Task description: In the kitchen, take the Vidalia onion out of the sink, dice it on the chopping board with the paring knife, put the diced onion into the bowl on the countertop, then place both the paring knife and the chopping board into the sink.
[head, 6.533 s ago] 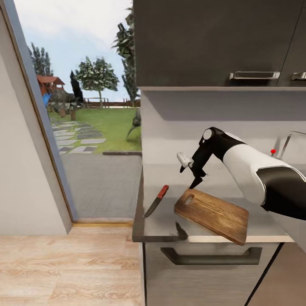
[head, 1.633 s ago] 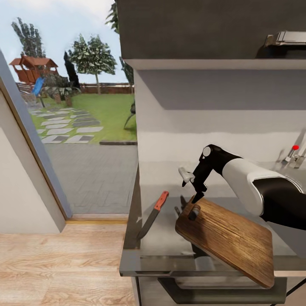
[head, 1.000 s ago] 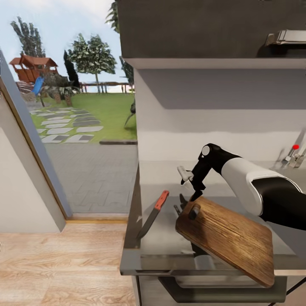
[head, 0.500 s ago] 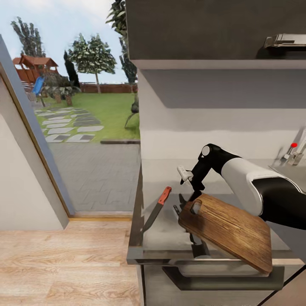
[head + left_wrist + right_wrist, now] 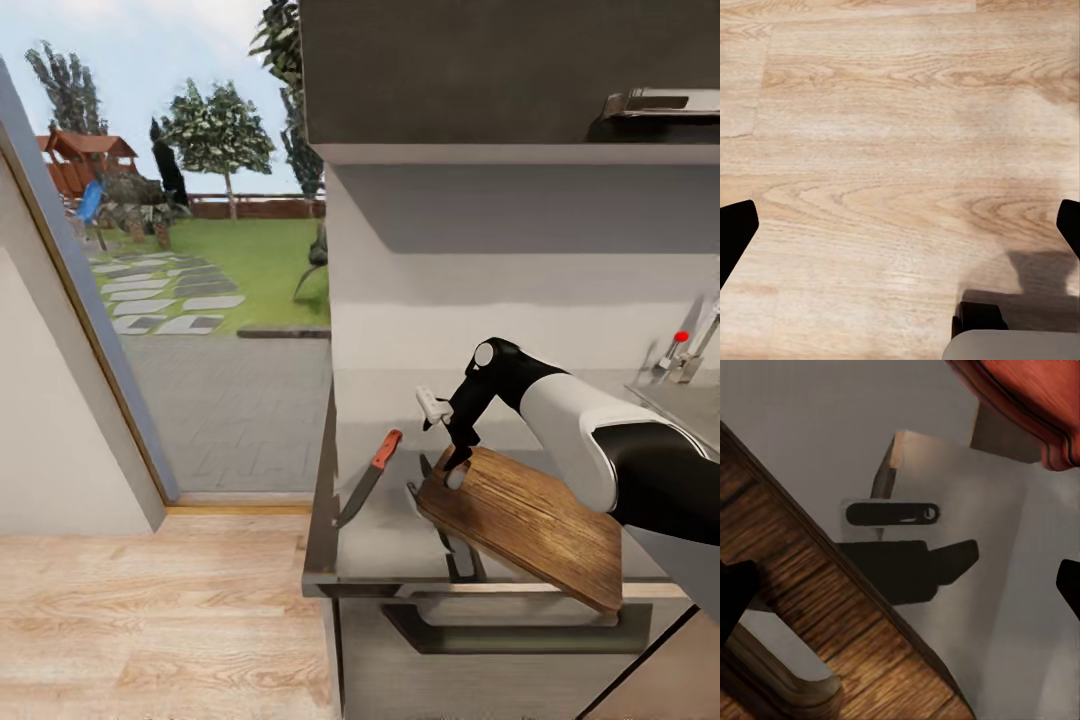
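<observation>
In the head view the chopping board (image 5: pixel 522 517) is seen on the light-grey countertop (image 5: pixel 385 530), tilted, with its handle-hole end raised at about 10 o'clock and its far corner hanging past the counter's front edge at about 4 o'clock. The right gripper (image 5: pixel 455 470) is set at that raised end, its dark fingers reaching down at the handle hole. In the right wrist view the board's edge (image 5: pixel 832 607) and its cut-out slot run between two dark fingertips (image 5: pixel 735 592) that stand far apart at the frame's edges, so the jaws are seen wide open, with the board between them; whether the board is actually pinched cannot be told.

The paring knife (image 5: pixel 368 478) lies flat on the countertop at 9 o'clock from the board, just beside it and apart from it, red handle toward the wall, blade toward the counter's front edge. The faucet (image 5: pixel 690 350) with its small red knob (image 5: pixel 682 336) is seen at 2 o'clock from the board.

In the left wrist view the left gripper (image 5: pixel 900 232) is held over the pale wooden floor (image 5: pixel 900 150), its fingertips spread wide, nothing between them.
</observation>
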Robot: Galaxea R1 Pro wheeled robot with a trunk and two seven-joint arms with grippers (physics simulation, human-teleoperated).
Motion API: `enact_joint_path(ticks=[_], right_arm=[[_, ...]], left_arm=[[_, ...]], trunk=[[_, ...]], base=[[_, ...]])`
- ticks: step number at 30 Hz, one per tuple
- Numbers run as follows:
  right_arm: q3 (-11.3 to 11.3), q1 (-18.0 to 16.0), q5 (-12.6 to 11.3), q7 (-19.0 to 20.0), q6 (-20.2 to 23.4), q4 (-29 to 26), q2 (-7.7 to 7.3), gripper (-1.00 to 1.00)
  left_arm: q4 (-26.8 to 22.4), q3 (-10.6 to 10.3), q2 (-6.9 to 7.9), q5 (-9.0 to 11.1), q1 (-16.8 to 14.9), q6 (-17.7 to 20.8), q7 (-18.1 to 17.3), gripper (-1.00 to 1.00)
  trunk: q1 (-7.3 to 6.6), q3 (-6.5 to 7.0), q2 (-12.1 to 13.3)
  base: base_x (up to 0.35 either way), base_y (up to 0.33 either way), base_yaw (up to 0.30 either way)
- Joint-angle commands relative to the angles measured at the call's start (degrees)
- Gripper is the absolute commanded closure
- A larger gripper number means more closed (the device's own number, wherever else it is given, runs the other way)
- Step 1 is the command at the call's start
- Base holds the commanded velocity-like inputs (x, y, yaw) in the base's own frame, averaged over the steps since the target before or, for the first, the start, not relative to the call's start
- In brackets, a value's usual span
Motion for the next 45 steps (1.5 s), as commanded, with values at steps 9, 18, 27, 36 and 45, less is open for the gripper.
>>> enact_joint_path(ticks=[9, 18, 27, 36, 45], right_arm=[[0.9, 0.1, -0.3, 0.0, -0.3, 2.6, 0.0, -1.0], [0.9, 0.1, -0.3, -0.1, -0.3, 2.6, 0.0, -1.0], [0.9, 0.1, -0.3, -0.1, -0.3, 2.6, 0.0, -1.0], [0.9, 0.1, -0.4, -0.3, -0.3, 2.6, 0.0, -1.0], [0.9, 0.1, -0.4, -1.6, -0.2, 2.6, 0.0, -1.0]], left_arm=[[-0.1, 0.1, -0.01, 0.0, 0.0, -0.1, 0.1, -1.0], [-0.1, 0.0, -0.01, 0.0, 0.0, -0.1, 0.1, -1.0], [-0.1, 0.0, -0.01, 0.0, 0.0, -0.1, 0.1, -1.0], [0.0, 0.0, -0.01, 0.0, 0.0, -0.1, 0.1, -1.0], [0.0, 0.0, -0.01, 0.0, 0.0, -0.1, 0.1, -1.0]], trunk=[[0.0, -0.06, 0.0], [0.0, -0.06, 0.0], [0.0, -0.06, 0.0], [0.0, -0.06, 0.0], [0.0, -0.06, 0.0]], base=[[-0.008, 0.0, 0.0], [-0.031, 0.0, 0.0], [-0.005, 0.0, 0.0], [-0.048, -0.009, 0.0], [-0.108, -0.023, 0.0]])
